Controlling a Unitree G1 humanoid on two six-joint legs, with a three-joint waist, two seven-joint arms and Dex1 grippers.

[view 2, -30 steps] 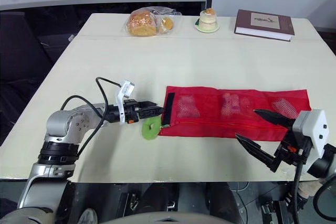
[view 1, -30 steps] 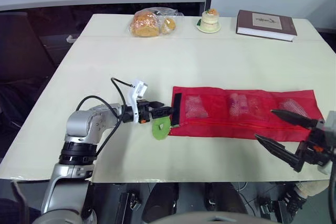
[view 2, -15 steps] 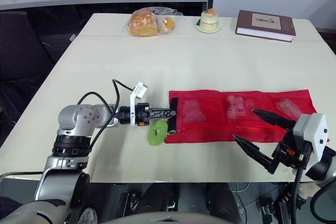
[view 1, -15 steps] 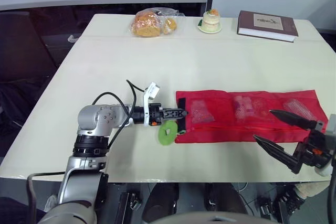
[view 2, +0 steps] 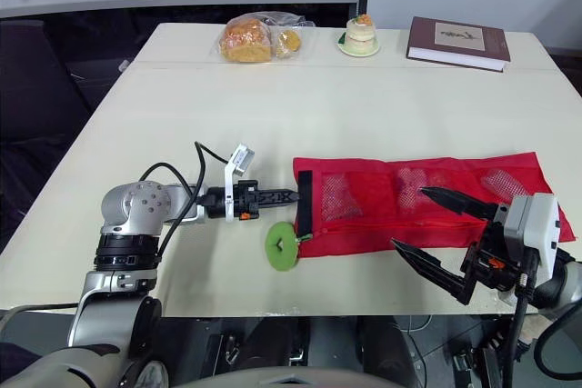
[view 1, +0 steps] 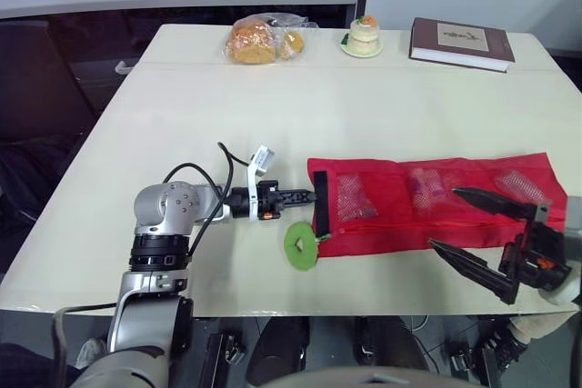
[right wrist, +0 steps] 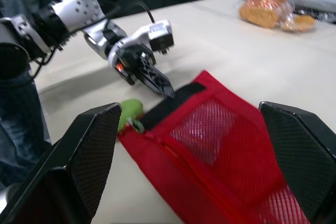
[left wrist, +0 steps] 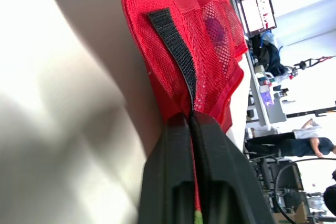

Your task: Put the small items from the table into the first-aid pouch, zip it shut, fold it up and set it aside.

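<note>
Red mesh first-aid pouch (view 1: 400, 215) looks light, floppy (likely sags if lifted). Left hand (view 1: 309, 195) clamps its velcro end (view 1: 320, 211); right hand (view 1: 444, 218) gapes wide, empty. Grip seams, not mesh.

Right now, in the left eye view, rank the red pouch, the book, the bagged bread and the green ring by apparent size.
1. Red pouch, largest.
2. Book and bagged bread: too alike to rank, both at the far edge.
3. Green ring, smallest, though nearer the camera.
</note>
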